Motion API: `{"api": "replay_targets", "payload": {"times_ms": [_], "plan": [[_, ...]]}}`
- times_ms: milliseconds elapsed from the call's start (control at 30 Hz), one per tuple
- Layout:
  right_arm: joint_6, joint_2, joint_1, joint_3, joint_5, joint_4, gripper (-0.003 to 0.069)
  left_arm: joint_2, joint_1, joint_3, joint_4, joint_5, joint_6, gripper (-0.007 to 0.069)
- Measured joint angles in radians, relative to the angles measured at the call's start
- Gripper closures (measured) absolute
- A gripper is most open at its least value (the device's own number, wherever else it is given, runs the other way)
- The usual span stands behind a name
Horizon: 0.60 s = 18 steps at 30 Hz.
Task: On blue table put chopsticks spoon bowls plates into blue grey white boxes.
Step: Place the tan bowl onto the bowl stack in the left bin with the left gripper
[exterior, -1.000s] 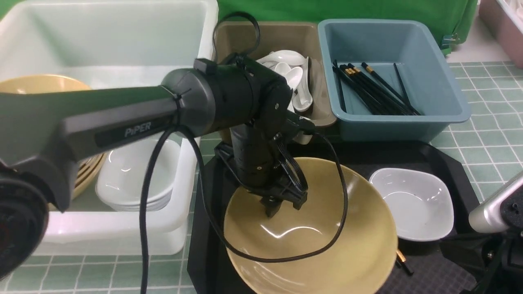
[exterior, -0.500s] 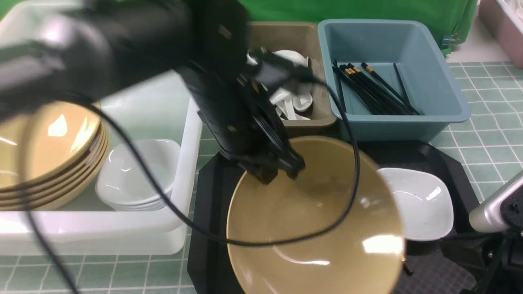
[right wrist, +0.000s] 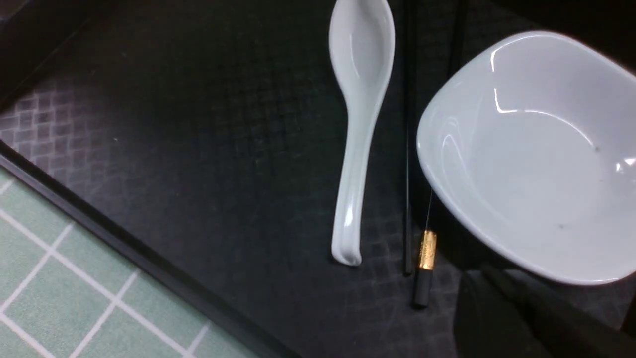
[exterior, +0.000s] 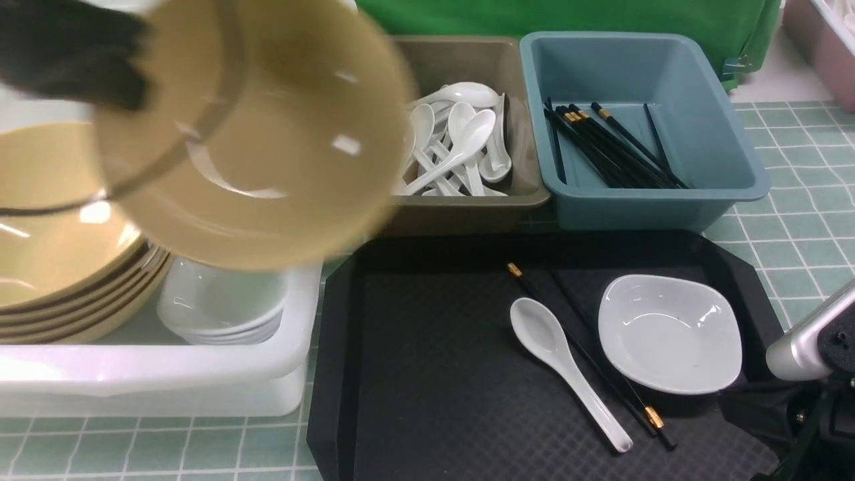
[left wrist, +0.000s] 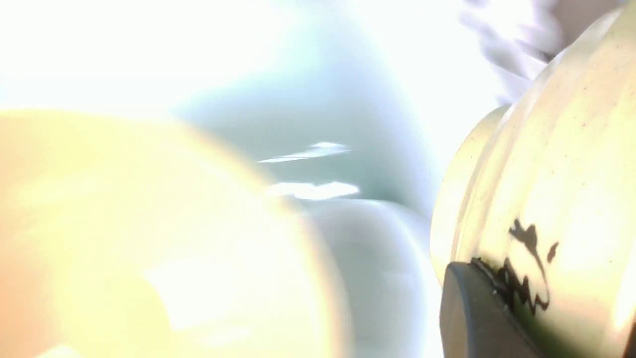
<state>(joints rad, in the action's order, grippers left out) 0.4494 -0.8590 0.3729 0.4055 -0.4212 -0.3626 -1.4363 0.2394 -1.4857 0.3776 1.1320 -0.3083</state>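
Place: looks like a robot test station, perhaps in a lab; the room beyond is out of view
Robot: dark mechanical arm [exterior: 73,53] reaching in from the left, a second one [exterior: 801,394] at the right edge
Table: pale green tile pattern with white grid lines [exterior: 808,220]
Backdrop: plain green cloth [exterior: 534,17] behind the bins
Bins: white [exterior: 200,364], grey [exterior: 461,217], blue [exterior: 654,210], side by side
Tableware: bowls [exterior: 60,220], spoons [exterior: 461,147] and chopsticks [exterior: 614,147], grouped by kind
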Motion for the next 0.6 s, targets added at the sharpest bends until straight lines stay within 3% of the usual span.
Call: {"api": "replay_targets", "payload": {"times_ms": [100,200,467,600], "plan": [[0.000,0.000,0.000,0.000,0.000,0.000,0.0594,0.001,0.187,0.029,-0.007,-0.010,0.029,0.0618],[0.000,0.000,0.000,0.000,0.000,0.000,0.0590,0.001,0.294,0.068,-0.011,-0.045,0.059,0.0618],[0.000,0.000,0.000,0.000,0.001,0.000,0.0584,0.001,0.321,0.241,0.016,-0.285,0.099,0.0612],[0.000,0.000,0.000,0.000,0.001,0.000,0.0580,0.001,0.322,0.322,-0.011,-0.385,0.100,0.0514]]}}
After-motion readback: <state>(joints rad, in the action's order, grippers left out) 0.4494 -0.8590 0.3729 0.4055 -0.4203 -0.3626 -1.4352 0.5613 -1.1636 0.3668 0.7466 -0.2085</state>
